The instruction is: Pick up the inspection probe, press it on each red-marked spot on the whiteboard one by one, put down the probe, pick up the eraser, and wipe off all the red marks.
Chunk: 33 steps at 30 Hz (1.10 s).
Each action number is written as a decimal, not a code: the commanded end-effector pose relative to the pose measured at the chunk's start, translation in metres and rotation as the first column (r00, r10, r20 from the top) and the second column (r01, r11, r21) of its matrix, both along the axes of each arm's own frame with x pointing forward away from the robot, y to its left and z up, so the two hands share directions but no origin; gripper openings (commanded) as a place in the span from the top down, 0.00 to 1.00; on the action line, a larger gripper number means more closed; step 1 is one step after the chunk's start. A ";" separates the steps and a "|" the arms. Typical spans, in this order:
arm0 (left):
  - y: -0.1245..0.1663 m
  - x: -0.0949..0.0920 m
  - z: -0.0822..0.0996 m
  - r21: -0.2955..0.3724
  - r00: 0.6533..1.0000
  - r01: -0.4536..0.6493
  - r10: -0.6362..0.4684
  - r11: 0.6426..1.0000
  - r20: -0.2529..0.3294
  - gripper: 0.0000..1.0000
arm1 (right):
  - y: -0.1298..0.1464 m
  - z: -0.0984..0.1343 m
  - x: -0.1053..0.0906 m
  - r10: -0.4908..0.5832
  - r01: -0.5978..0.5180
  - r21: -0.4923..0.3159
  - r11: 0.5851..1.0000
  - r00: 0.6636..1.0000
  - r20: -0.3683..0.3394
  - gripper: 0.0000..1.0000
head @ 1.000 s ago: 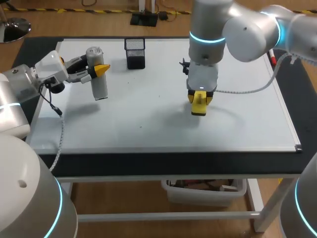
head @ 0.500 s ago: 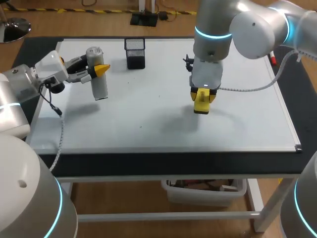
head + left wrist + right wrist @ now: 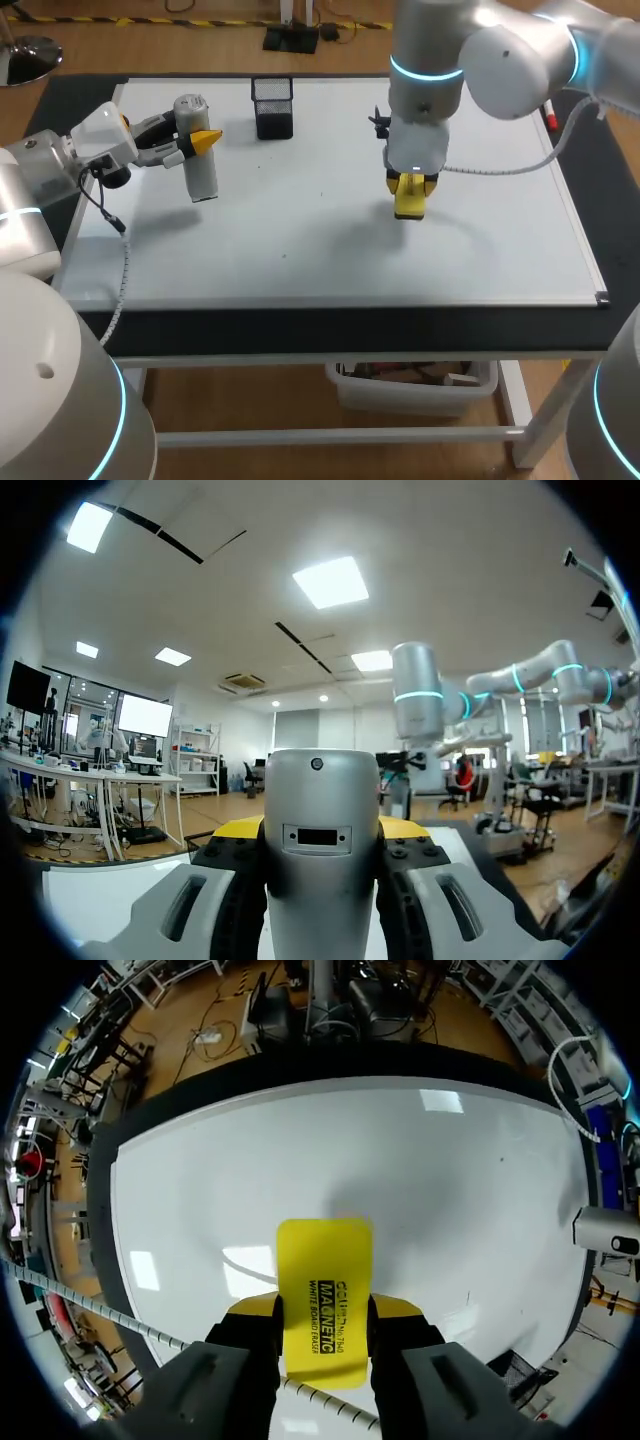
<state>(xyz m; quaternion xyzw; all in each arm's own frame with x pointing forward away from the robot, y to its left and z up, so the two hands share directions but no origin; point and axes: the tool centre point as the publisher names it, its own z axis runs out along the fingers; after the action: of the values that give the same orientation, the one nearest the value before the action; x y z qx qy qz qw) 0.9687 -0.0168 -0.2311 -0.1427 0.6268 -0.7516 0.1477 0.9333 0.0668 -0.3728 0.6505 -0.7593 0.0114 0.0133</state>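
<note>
**Probe and eraser both held above the whiteboard**

Landmark for everything below is the black mesh cup (image 3: pixel 272 106), which stands on the whiteboard (image 3: pixel 300 250) near its far edge. The whiteboard lies flat and covers most of the surface (image 3: pixel 330 325), whose dark front edge shows on the side away from the cup.

The left end effector (image 3: pixel 198 140) comes in from the left of the cup and sits near it, at about the same depth on the board. It pinches the probe (image 3: pixel 200 165), a grey cylinder standing almost upright with its rounded head well above the cup's rim. In the left wrist view the left end effector (image 3: pixel 322 830) has one yellow-tipped finger (image 3: pixel 238 828) pressed against each side of the probe (image 3: pixel 320 880), which fills the gap between them. Whether the probe's lower end touches the whiteboard cannot be told.

The right end effector (image 3: pixel 410 182) hangs well apart from the cup, to its right and nearer the robot, pointing straight down. It pinches the eraser (image 3: pixel 408 207), a flat yellow block. The right wrist view shows the right end effector (image 3: pixel 323 1310) with its fingers (image 3: pixel 255 1308) clamped on the long sides of the eraser (image 3: pixel 323 1260), whose free end sticks out ahead of them toward the whiteboard (image 3: pixel 200 1190). A shadow lies just beyond the eraser. The eraser is not touching the board.
</note>
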 end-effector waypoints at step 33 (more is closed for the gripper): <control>0.000 0.000 0.001 0.000 1.000 0.001 -0.001 1.000 0.001 1.00 | -0.003 -0.028 0.195 0.158 -0.154 0.063 0.986 0.985 -0.074 1.00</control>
<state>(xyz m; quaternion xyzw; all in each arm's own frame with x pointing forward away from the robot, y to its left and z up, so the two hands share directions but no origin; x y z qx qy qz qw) 0.9687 -0.0169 -0.2311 -0.1426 0.6268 -0.7516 0.1477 1.1118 0.0608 -0.3948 0.7079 -0.7062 -0.0144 -0.0010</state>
